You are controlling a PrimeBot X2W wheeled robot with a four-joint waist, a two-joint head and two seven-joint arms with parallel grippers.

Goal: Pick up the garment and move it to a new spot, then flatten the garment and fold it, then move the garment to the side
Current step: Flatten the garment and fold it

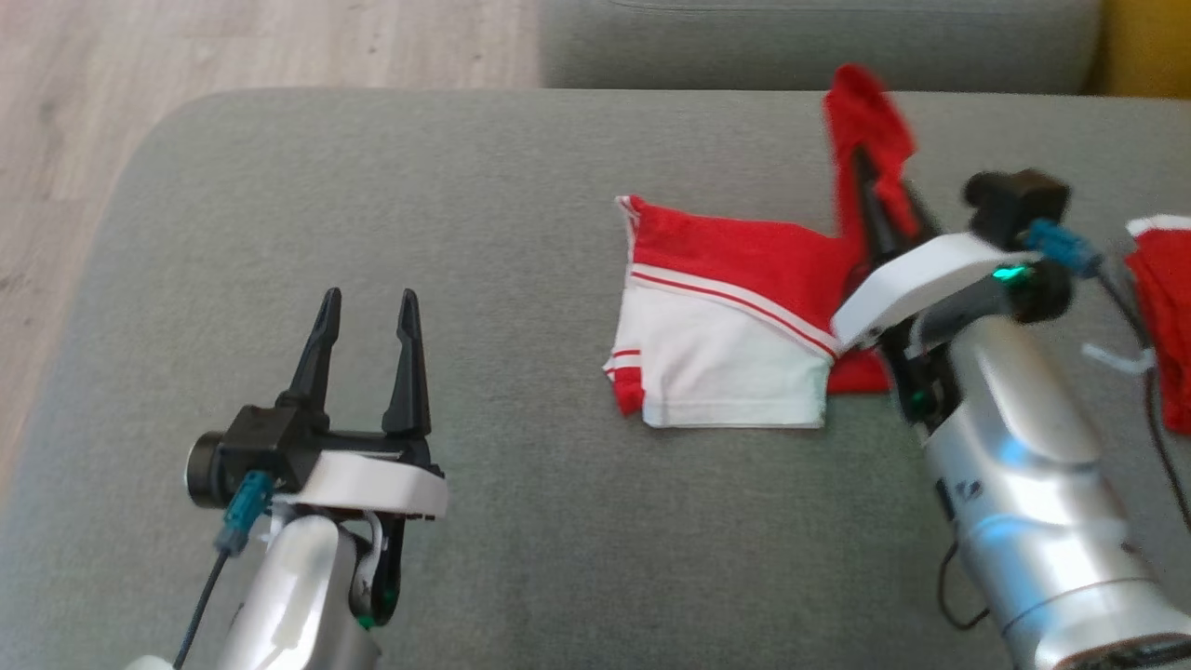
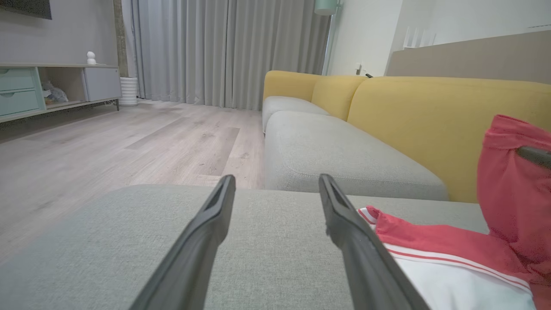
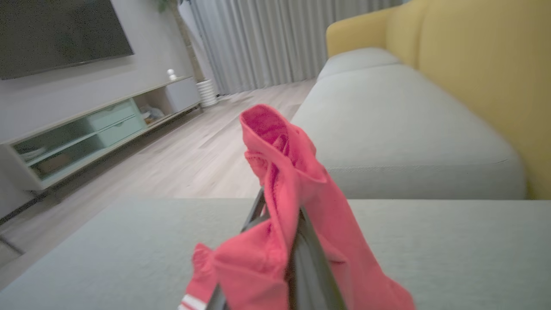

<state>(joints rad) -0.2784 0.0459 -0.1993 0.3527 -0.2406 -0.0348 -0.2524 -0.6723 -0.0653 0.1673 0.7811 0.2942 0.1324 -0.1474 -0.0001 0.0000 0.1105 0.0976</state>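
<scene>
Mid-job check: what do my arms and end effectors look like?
The left end effector and right end effector each have two long, tapering black fingers on a black base, a white curved wrist cover and a silver forearm. A teal plug with a dark cable sits by each black wrist camera. A green light glows on the right wrist.

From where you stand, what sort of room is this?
Most likely a home living room: a yellow-backed sofa with grey seats, a dark television on the wall above a low cabinet, and long grey curtains by a wooden floor.
</scene>
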